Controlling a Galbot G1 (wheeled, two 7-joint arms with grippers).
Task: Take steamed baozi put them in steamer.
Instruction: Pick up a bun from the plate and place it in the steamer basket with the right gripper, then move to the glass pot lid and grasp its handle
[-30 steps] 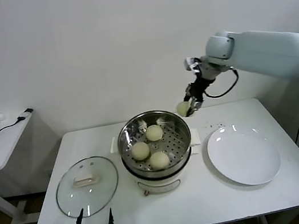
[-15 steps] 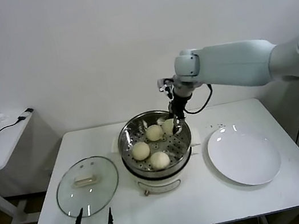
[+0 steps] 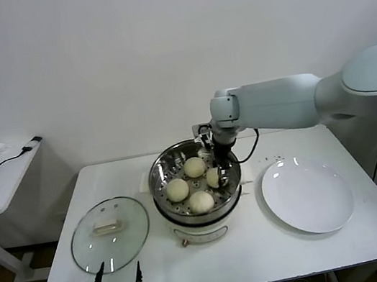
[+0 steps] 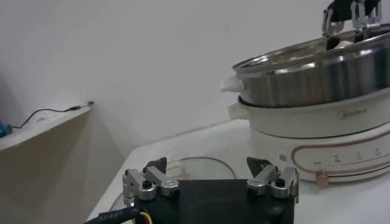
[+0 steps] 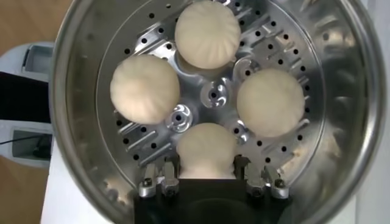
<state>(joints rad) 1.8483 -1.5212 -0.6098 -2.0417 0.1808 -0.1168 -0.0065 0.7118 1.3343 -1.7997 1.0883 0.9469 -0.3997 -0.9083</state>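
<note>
1. Right gripper (image 5: 207,181) fingers sit either side of the fourth baozi (image 5: 206,150), jaws about bun-width; can't tell if still pinching or just let go.
2. That bun rests on the perforated tray (image 5: 213,97) inside the steamer (image 3: 196,183), w/ three other baozi (image 5: 144,89) around the centre.
3. Left gripper (image 4: 210,179) idle at front table (image 3: 266,251) edge, fingers spread wide, holding nothing, near glass lid (image 3: 110,234).
4. White plate (image 3: 308,196) right of steamer.
</note>
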